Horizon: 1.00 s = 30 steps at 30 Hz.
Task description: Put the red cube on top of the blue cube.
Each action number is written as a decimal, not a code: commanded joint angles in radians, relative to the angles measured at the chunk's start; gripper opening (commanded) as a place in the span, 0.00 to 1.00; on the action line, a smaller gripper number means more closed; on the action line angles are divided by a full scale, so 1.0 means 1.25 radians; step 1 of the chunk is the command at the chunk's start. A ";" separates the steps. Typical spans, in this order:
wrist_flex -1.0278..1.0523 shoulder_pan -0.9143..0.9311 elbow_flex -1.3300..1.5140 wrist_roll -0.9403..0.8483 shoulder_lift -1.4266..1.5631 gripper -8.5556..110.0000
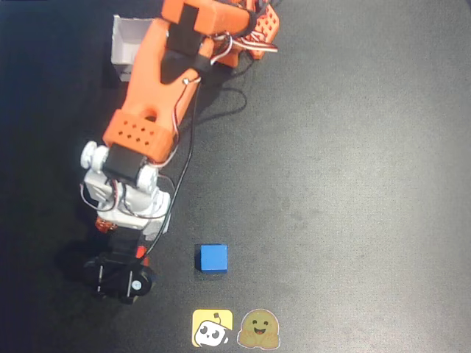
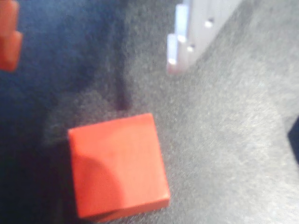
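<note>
In the overhead view the blue cube (image 1: 213, 258) sits on the black mat near the front, right of the arm's end. My gripper (image 1: 118, 277) hangs low at the lower left, and the red cube is hidden beneath it there. The wrist view shows the red cube (image 2: 119, 168) large and close, resting on the mat. The gripper (image 2: 91, 63) is open, with an orange finger (image 2: 9, 37) at the top left and a white finger (image 2: 184, 35) at the top right. Neither finger touches the cube.
A white box (image 1: 125, 43) stands at the back left, partly behind the orange arm (image 1: 151, 88). Two stickers, a yellow one (image 1: 213, 327) and a brown one (image 1: 259, 329), lie at the front edge. The dark mat stretches to the right.
</note>
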 commanded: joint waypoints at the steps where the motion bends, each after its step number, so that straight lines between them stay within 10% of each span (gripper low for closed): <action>1: -0.006 0.001 -0.072 0.005 -0.007 0.28; 30: 0.007 0.001 -0.221 -0.182 -0.157 0.28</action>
